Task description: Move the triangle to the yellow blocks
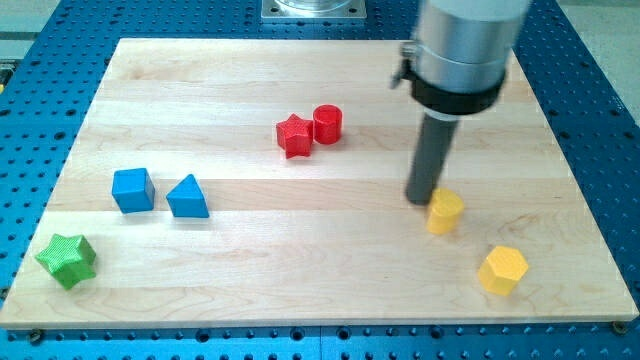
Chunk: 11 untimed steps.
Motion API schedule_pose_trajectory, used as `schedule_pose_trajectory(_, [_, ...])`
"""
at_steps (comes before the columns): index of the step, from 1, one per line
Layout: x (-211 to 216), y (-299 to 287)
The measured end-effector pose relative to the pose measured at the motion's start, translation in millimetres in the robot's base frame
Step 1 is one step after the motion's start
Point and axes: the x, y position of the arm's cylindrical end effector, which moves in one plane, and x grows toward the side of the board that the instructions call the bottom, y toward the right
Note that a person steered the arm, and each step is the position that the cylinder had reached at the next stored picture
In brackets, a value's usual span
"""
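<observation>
Pale wood board (330,290) lay on a blue perforated table, its near edge clear of the view's bottom. Nearest were a green star block (67,260) at the view's left and a yellow hexagonal block (502,269) at the right. Farther back, the blue triangle (187,197) sat just beside a blue cube (132,189), well apart from both yellows. Upright, bare, grasping nothing, my tip (421,200) touched another yellow block (445,211). Farthest were a red star (294,135) and red cylinder (328,123), touching.
</observation>
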Motion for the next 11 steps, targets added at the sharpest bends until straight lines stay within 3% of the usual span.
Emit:
schedule_pose_trajectory(1, [36.3, 43.9])
schedule_pose_trajectory(2, [29.0, -2.4])
schedule_pose_trajectory(3, [47.8, -162.0])
schedule_pose_trajectory(4, [44.9, -283.3])
schedule_pose_trajectory(5, [24.5, -360.2])
schedule_pose_trajectory(6, [-16.9, -366.0])
schedule_pose_trajectory(8, [-40.0, -354.7])
schedule_pose_trajectory(9, [-22.0, -326.2])
schedule_pose_trajectory(11, [41.1, -184.4])
